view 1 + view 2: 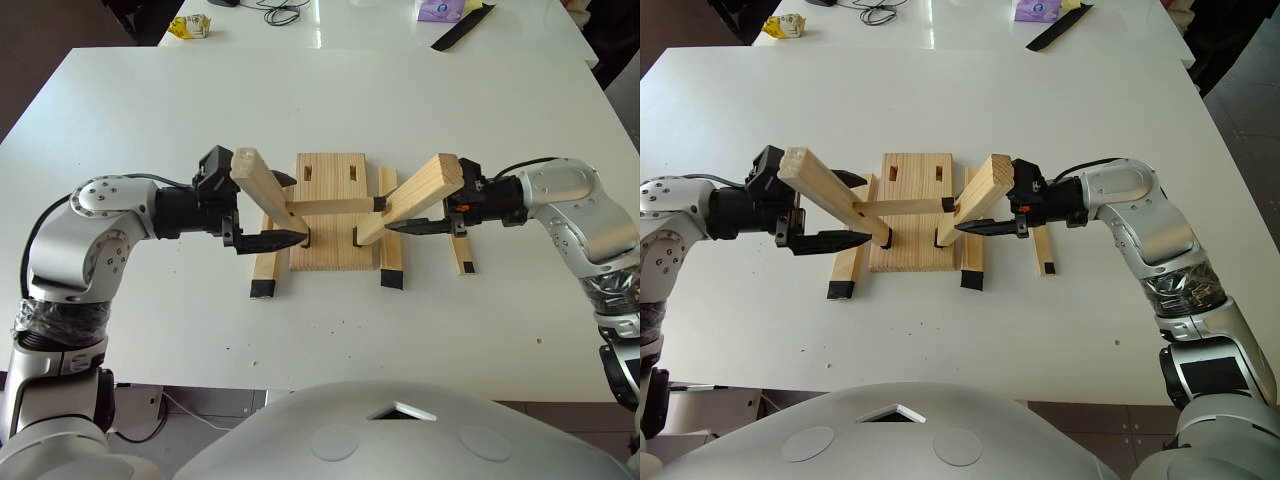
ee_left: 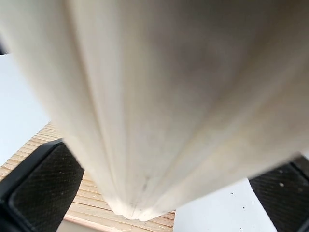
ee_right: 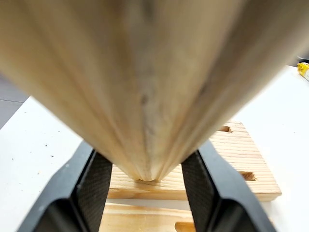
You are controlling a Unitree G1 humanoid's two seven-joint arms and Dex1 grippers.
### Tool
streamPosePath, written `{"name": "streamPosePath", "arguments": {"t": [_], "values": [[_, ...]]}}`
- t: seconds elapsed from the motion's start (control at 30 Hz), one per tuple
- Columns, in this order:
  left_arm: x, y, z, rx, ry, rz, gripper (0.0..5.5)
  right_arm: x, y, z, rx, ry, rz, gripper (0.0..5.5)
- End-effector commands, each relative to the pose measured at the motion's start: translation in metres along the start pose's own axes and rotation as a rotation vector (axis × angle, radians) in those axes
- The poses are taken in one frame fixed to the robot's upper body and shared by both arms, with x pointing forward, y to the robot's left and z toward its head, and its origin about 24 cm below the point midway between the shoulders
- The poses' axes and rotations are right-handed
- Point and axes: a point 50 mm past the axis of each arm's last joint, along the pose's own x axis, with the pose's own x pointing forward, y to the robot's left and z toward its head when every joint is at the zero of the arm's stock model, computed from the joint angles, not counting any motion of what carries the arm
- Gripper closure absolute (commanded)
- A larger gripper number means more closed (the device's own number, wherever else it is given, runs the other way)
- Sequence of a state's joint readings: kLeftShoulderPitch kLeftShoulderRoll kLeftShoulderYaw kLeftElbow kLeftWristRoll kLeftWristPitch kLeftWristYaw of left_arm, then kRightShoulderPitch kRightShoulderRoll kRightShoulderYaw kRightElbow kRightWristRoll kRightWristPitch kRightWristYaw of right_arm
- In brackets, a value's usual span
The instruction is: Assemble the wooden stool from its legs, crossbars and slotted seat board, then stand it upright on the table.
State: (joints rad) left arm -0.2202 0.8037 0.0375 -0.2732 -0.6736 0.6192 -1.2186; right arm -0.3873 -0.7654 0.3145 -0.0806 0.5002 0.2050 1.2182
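**Two holds, both firm**

Left eye view: the slotted seat board (image 1: 330,172) lies flat at the middle of the table (image 1: 150,120). Above it the left leg (image 1: 260,183) and right leg (image 1: 422,188) lean outward, joined by a crossbar (image 1: 335,206), with their lower ends at the board's near slots. The left gripper (image 1: 290,210) clasps the left leg and the right gripper (image 1: 400,215) the right leg. Three loose legs (image 1: 265,270) lie flat beside the board.

Left wrist view: black fingers (image 2: 43,188) flank the left leg (image 2: 159,96), with the seat board (image 2: 87,212) beneath.

Right wrist view: the fingers (image 3: 96,183) press both sides of the right leg (image 3: 145,72) above the seat board (image 3: 241,164).
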Motion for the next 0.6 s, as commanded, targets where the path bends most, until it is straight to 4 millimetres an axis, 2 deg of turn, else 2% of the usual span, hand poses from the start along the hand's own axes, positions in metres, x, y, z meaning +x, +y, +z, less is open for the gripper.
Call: {"name": "streamPosePath", "arguments": {"t": [0.03, 0.2, 0.33, 0.6], "values": [[-0.006, 0.01, 0.014, 0.049, -0.019, 0.051, 0.1, 0.005, 0.018, -0.044, 0.135, 0.219, 0.035, 3.46], [-0.016, 0.017, 0.033, 0.035, -0.101, 0.055, 0.1, 0.006, 0.019, -0.045, 0.132, 0.221, 0.038, 3.46], [-0.022, 0.014, 0.046, -0.003, -0.166, 0.009, 0.1, 0.007, 0.019, -0.045, 0.13, 0.222, 0.04, 3.46], [-0.021, 0.012, 0.063, 0.006, -0.243, -0.008, 0.1, 0.008, 0.019, -0.046, 0.131, 0.22, 0.041, 3.46]]}}
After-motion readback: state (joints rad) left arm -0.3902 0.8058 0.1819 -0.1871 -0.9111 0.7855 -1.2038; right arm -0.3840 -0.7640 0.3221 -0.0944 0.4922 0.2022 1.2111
